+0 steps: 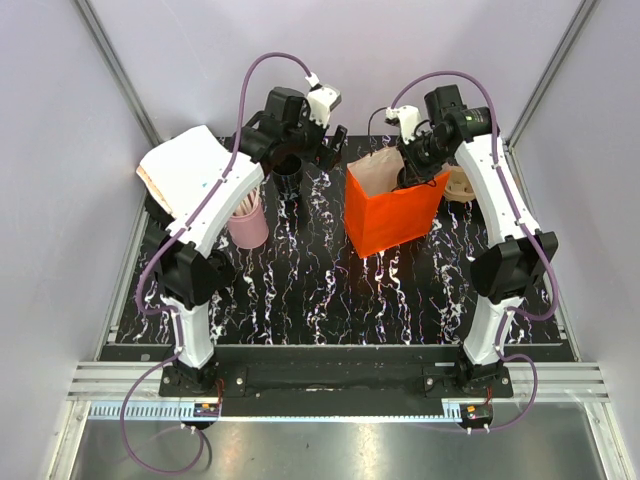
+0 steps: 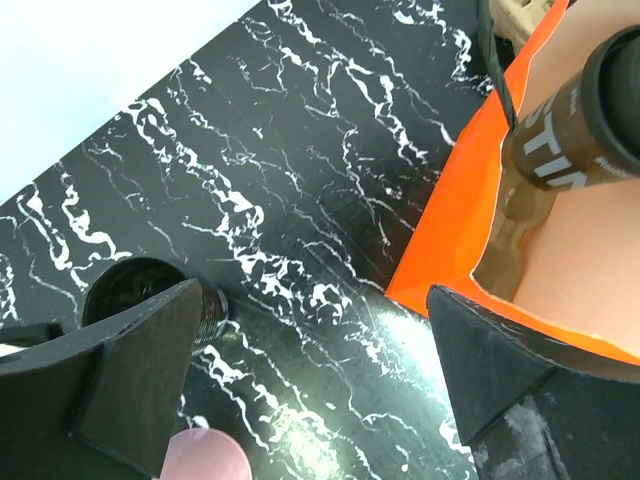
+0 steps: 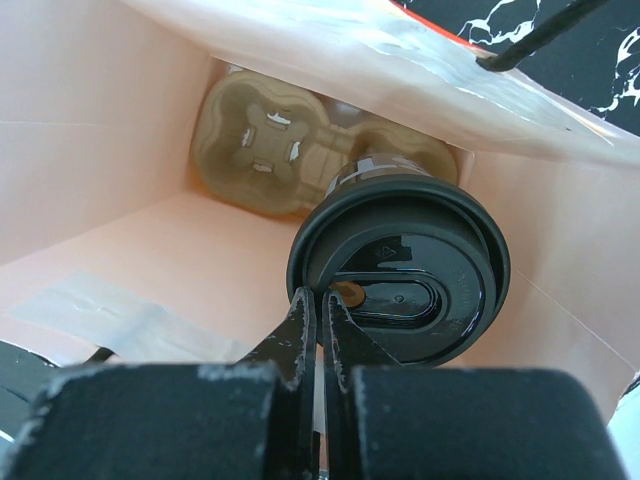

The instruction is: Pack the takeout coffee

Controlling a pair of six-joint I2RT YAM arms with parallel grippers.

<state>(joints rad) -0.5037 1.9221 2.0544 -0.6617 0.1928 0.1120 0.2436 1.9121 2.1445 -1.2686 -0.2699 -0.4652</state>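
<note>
Partial "STI" on takeout coffee (image 2: pixel 572 125)

pink cup of sticks (image 1: pixel 247 222): left on marbled table (image 1: pixel 300 290) | lidless black cup (image 1: pixel 289 177): just behind it | cardboard tray (image 1: pixel 461 185): far right

Takeout coffee (image 3: pixel 420 250) inside the orange bag (image 3: pixel 100 130) — seen from above its lid

The right gripper (image 3: pixel 322 297) is over the dark round lid, its fingers (image 3: pixel 298 330) pressed almost together. Beyond the lid, on the bag's floor, lies a tan moulded cup carrier (image 3: pixel 265 150); the cup's lower end points towards it. Pale pink bag walls surround the lid on every side — a black cord handle (image 3: pixel 530 40) crosses the bag's rim past it.
</note>
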